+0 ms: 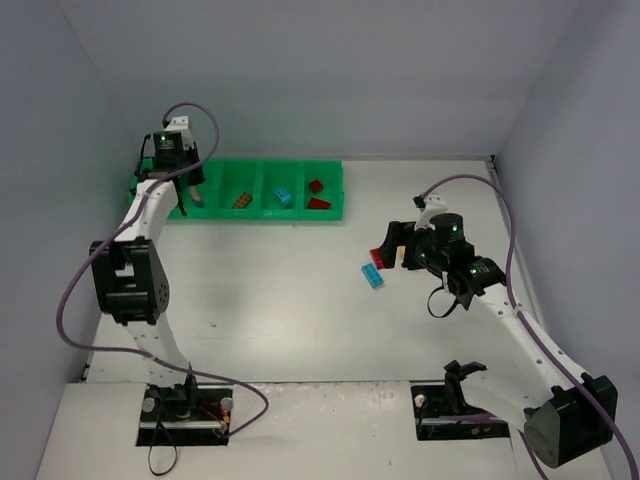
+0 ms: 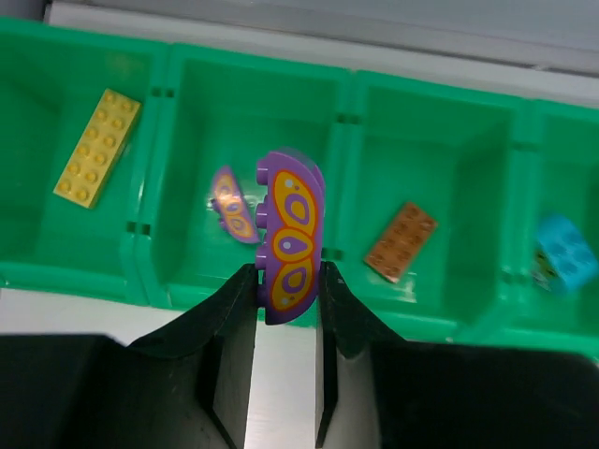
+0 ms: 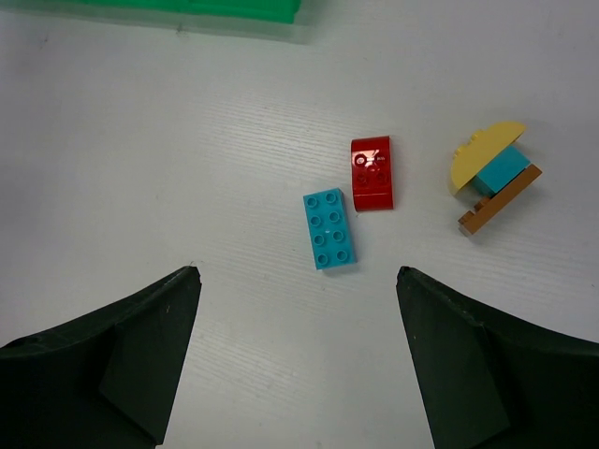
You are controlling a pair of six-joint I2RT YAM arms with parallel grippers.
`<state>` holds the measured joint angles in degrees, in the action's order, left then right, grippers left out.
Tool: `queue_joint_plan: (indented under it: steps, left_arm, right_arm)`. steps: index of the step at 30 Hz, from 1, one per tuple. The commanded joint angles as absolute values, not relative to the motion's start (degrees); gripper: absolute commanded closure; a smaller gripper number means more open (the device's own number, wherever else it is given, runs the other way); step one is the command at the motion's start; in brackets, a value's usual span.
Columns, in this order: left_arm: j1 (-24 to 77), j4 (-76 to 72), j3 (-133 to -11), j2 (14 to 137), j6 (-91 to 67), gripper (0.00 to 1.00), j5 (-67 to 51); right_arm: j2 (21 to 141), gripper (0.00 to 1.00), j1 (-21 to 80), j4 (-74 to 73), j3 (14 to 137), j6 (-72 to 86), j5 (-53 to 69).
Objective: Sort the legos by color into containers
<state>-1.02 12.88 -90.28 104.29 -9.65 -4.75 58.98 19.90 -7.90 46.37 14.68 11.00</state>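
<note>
The left gripper [image 2: 287, 274] is clenched on a purple brick [image 2: 292, 234], pinching its narrow edges at one end so that it stands on edge with the rounded top pointing away; that grip keeps the printed yellow-and-orange ovals facing out and the studs towards the left finger. It hangs over the green tray [image 2: 84, 281], which lies along the far edge of the table [image 3: 140, 140] towards the far-left corner; the brick is lined up with the second pocket from the left end, probably because a matching purple piece [image 2: 232, 204] already lies there. A yellow brick [image 2: 98, 148] sits in the end pocket, a brown brick [image 2: 401, 241] in the third and a blue brick [image 2: 564, 253] in the fourth; all are glossy, hard plastic with studded tops.

The right gripper [image 3: 298, 273] hangs released and empty near the right edge of the table, jaws wide above a loose blue brick [image 3: 329, 228]; a studded red brick [image 3: 372, 173] lies just beside it, and a small stack [image 3: 494, 173] of yellow, blue and brown pieces sits nearby, all unsorted.
</note>
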Motion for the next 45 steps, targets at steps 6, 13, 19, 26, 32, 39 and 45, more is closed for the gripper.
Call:
queue_joint_plan:
  steps: [6, 13, 19, 26, 32, 39, 45]
  left_arm:
    - [-4.92, 17.31, -106.69, 115.83, -12.40, 0.73, -2.99]
    - [-4.92, 16.79, -105.39, 114.97, -12.48, 0.41, -2.90]
    - [-4.13, 15.73, -98.27, 105.92, -13.71, 0.38, -5.44]
    - [3.42, 19.50, -89.13, 91.51, -13.00, 0.17, -4.57]
    - [7.82, 25.83, -82.89, 80.97, -16.86, 0.17, -4.40]
    - [9.05, 32.70, -79.46, 71.82, -18.02, 0.17, -4.12]
    - [8.96, 32.87, -73.84, 64.78, -21.70, 0.17, -9.49]
  right_arm:
    - [59.68, 0.18, 19.78, -4.57, 46.85, 14.59, 11.34]
    - [61.70, 0.18, 19.78, -4.75, 46.58, 15.11, 9.94]
    - [66.52, 0.23, 19.95, -4.83, 45.27, 16.52, 10.81]
    - [74.26, 0.22, 21.09, -5.36, 46.05, 18.37, 10.81]
    - [82.60, 0.21, 26.70, -5.98, 50.00, 18.19, 5.64]
    - [91.83, 0.26, 29.35, -6.68, 53.87, 19.07, -0.17]
    - [96.85, 0.44, 29.53, -6.24, 55.28, 18.99, -2.99]
